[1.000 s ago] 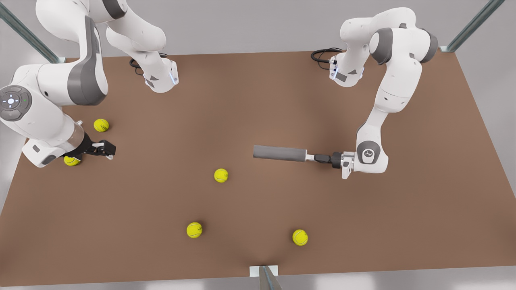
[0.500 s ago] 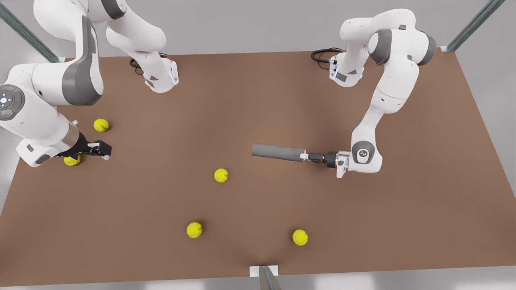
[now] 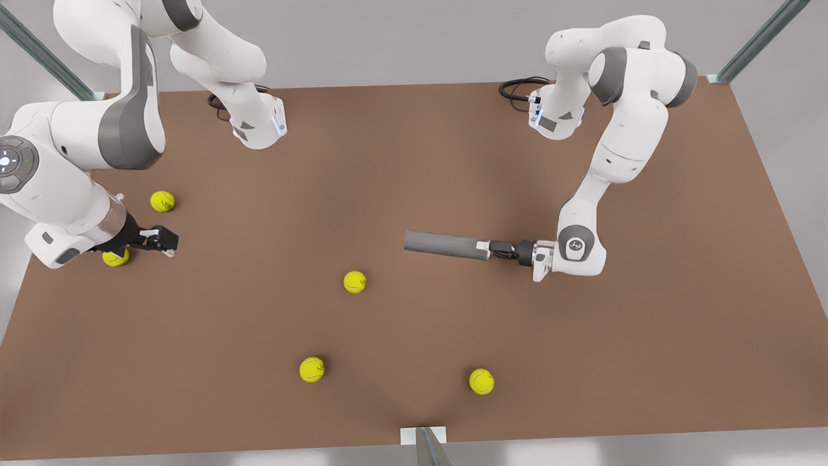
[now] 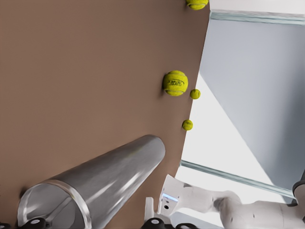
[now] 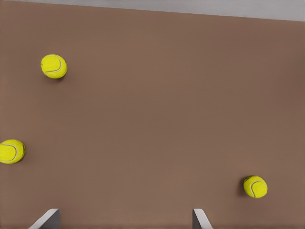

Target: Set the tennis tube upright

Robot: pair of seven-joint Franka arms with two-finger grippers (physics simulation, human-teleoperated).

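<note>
From the front view's left, my right gripper (image 3: 169, 241) hung low over the bench (image 3: 401, 162) near two balls, one (image 3: 162, 201) just behind it and one (image 3: 116, 257) tucked partly under the wrist; in its wrist view the two fingertips (image 5: 47, 220) stood well apart with nothing between them, so those jaws were wide open and that arm was waiting. Further along, a ball (image 3: 354, 281) lay near mid-bench, with two more (image 3: 312, 369) and (image 3: 481, 381) nearer the front edge. Right of centre the tube (image 3: 446, 245) lay on its side, its length running across the view, not yet tipped up at all. My left gripper (image 3: 486, 248) was at the tube's right end, and its wrist view looked straight along the tube (image 4: 102, 183) past the shiny rim; the finger ends sat either side of that rim, but I could not tell whether the jaws had closed on it. I judged the task barely started: secure the end, lift and swing upright, set down, release.
</note>
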